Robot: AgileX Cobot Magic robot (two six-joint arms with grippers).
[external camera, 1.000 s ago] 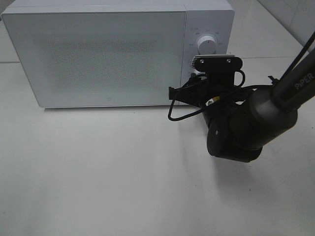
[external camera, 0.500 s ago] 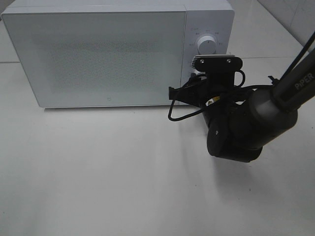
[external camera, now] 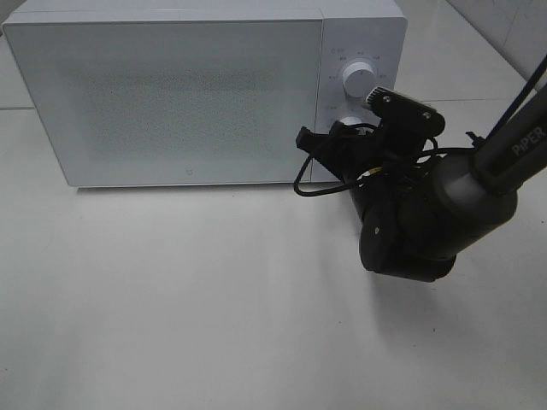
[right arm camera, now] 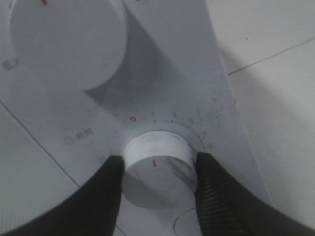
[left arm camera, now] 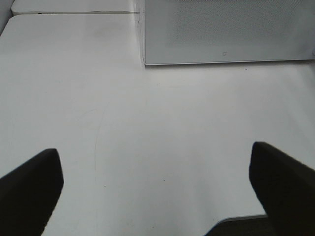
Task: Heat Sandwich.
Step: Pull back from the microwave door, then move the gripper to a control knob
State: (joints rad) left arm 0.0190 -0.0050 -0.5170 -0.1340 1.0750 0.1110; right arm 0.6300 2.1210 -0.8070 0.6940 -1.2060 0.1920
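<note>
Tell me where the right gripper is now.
On the right of the high view, the right gripper is clamped on the lower dial of the microwave, just below the upper dial.

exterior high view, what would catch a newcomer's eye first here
The big white microwave fills the back of the table, its door shut. The dark right arm reaches in at the microwave's right end. The right wrist view shows the right gripper clamped on either side of the lower dial.
</note>
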